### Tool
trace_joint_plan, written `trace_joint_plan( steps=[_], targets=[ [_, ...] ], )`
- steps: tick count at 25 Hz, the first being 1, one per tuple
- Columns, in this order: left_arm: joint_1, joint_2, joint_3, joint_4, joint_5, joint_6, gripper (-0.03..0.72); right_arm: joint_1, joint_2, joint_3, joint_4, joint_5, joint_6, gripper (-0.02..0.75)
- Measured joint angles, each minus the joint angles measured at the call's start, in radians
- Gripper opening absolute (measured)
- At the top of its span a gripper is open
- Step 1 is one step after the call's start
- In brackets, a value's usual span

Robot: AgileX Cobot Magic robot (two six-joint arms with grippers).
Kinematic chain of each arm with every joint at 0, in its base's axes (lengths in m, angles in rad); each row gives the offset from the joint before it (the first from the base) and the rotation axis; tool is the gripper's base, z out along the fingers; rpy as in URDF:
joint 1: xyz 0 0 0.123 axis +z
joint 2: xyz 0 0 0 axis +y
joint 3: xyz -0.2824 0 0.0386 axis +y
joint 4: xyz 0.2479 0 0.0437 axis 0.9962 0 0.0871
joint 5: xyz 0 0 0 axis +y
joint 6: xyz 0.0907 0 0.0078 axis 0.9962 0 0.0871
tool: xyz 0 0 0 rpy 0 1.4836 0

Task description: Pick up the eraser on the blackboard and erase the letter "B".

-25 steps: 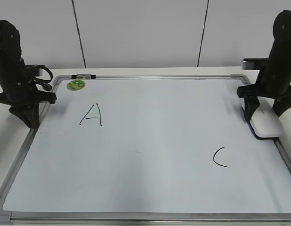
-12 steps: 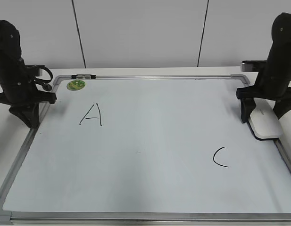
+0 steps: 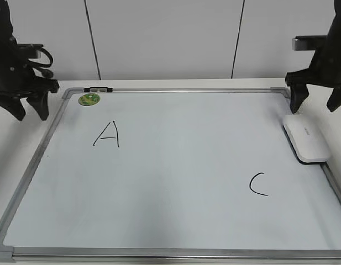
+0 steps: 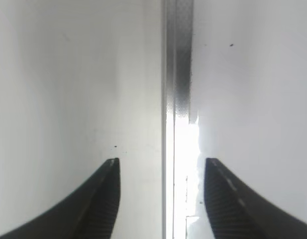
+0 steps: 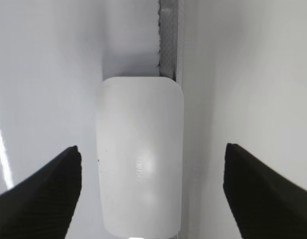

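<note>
The white eraser [image 3: 306, 141] lies flat on the whiteboard [image 3: 176, 90] against its right frame. In the right wrist view the eraser [image 5: 141, 159] sits below and between my jaws, untouched. My right gripper [image 3: 313, 109] hangs open above the eraser's far end, as the right wrist view [image 5: 152, 148] also shows. My left gripper [image 3: 31, 117] is open and empty over the board's left frame [image 4: 175, 59], and it shows in the left wrist view [image 4: 162, 160]. No letter "B" is in view; only a black "A" [image 3: 108, 135] and a black "C" [image 3: 258, 184] show.
A round green sticker [image 3: 88, 99] sits at the board's far left corner. A small dark clip [image 3: 98, 89] is on the top frame. White wall panels stand behind the table. The board's near frame [image 3: 170, 254] runs along the front.
Both grippers have risen well above the board. The right one was low around the eraser and now hangs above it; the eraser stays lying at the right frame.
</note>
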Motion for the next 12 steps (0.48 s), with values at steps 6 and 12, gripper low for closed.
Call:
trace_joint_plan(
  steps=[6, 12],
  targets=[
    [0.000, -0.056, -0.006, 0.000, 0.076, -0.014, 0.579, 0.000, -0.074, 0.000, 0.001, 0.002, 0.034, 0.643],
    [-0.025, -0.134, -0.006, 0.036, 0.085, -0.016, 0.583, 0.009, -0.215, 0.110, 0.009, 0.002, 0.038, 0.575]
  ],
)
